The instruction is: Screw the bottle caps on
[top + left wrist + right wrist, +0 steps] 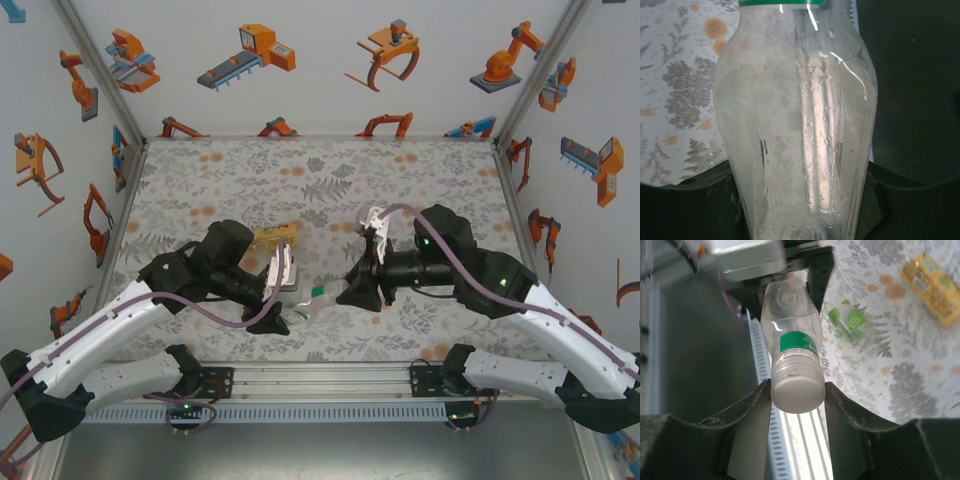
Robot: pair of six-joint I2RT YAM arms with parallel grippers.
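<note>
A slim clear bottle (322,298) with a green neck band (797,342) hangs tilted above the table between my two grippers. My left gripper (288,312) is shut on its base end, and the clear body (795,125) fills the left wrist view. A pale whitish cap (796,397) sits on the bottle's mouth. My right gripper (797,387) is shut on that cap, one finger touching each side. A green-printed clear cup (852,325) lies on the table beyond. The yellow-amber carton (272,238) lies farther back.
The table (330,170) has a grey floral cover. A slotted metal rail (320,380) runs along the near edge, right under the held bottle in the right wrist view. Walls printed with orange robots close in the left, back and right sides.
</note>
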